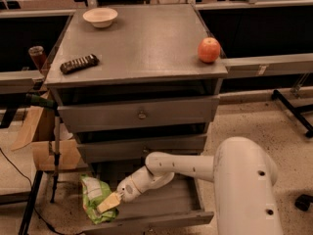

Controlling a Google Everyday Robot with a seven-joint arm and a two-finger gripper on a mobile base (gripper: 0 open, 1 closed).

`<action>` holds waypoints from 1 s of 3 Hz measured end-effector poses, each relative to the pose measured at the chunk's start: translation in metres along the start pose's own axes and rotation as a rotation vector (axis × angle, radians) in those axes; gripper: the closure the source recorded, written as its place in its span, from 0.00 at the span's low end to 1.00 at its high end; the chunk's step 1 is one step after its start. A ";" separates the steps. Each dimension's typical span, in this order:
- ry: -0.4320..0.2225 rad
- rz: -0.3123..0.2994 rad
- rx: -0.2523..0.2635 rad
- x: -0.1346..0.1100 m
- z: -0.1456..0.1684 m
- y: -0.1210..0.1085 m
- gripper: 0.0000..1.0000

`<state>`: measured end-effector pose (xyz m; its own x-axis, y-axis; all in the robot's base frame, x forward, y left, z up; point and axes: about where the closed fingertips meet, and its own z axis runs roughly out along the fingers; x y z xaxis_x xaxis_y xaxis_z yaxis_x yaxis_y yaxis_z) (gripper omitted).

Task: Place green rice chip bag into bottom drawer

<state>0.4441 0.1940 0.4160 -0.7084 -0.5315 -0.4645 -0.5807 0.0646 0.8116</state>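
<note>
The green rice chip bag is light green and wrinkly, at the left end of the open bottom drawer, low over its left front corner. My gripper reaches down from the white arm into that drawer and is shut on the bag's right edge. The two upper drawers with round knobs are closed.
On the cabinet top sit a white bowl at the back left, a dark remote-like bar at the left and a red apple at the right. A cardboard box and a stand are left of the cabinet.
</note>
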 end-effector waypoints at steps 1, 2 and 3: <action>-0.002 0.055 -0.038 0.024 0.021 -0.013 1.00; -0.001 0.047 -0.034 0.021 0.019 -0.011 1.00; -0.031 0.058 -0.012 0.020 0.014 -0.018 1.00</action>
<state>0.4346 0.1940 0.3874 -0.7529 -0.5009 -0.4269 -0.5334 0.0845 0.8416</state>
